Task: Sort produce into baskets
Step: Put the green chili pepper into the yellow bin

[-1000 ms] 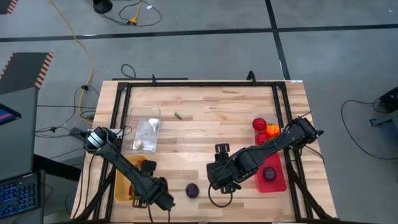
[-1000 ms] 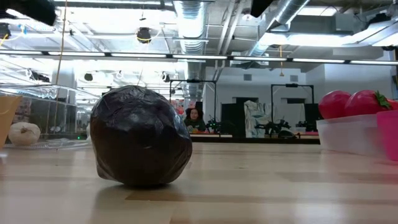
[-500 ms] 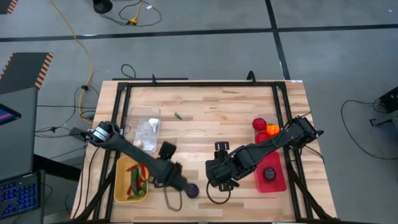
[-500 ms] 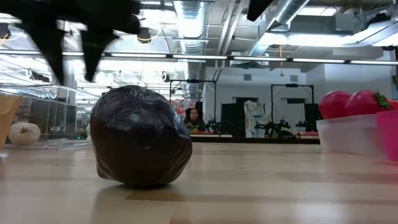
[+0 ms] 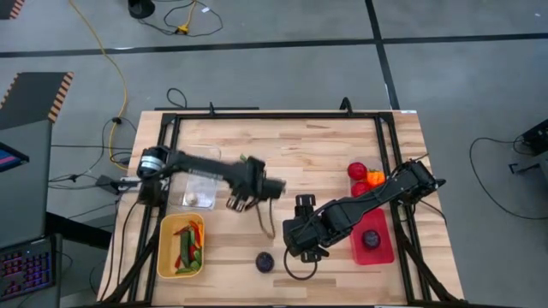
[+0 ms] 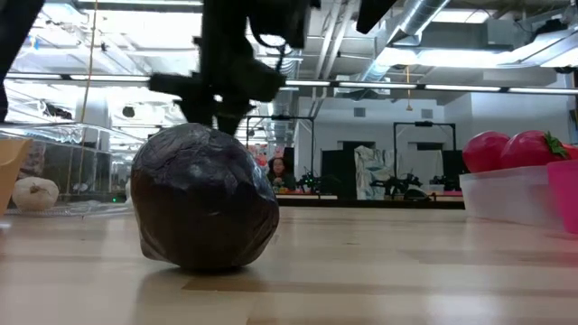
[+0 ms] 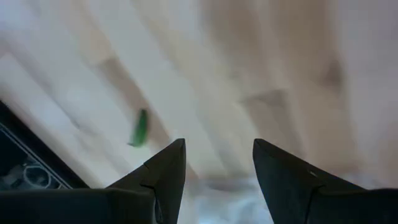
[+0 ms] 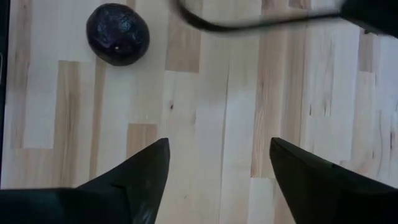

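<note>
A dark purple round [image 5: 265, 261] rests on the bare wood near the front edge; it fills the low view [image 6: 204, 199] and also shows in the right wrist view [image 8: 117, 42]. My right gripper [image 5: 298, 248] is open and empty just to its right, its fingers clear of it. My left gripper [image 5: 240, 202] is open and empty over the table's middle, beside the clear bin [image 5: 199, 178], which holds white garlic [image 5: 193, 200]. A thin green chilli [image 7: 140, 127] lies on the wood ahead of the left gripper's fingers. The yellow bin [image 5: 168, 257] holds several chillies.
The red bin [image 5: 385, 250] at the right holds one purple round [image 5: 371, 239]. Red tomatoes and orange peppers [image 5: 364, 176] sit behind it at the right edge. A black frame [image 5: 274, 115] runs round the table. A loose black cable [image 5: 267, 221] hangs below the left arm.
My left gripper has swung from the near left corner by the yellow bin, past the purple round, and toward the far edge to the table's middle beside the clear bin. The purple round has stayed where it was.
</note>
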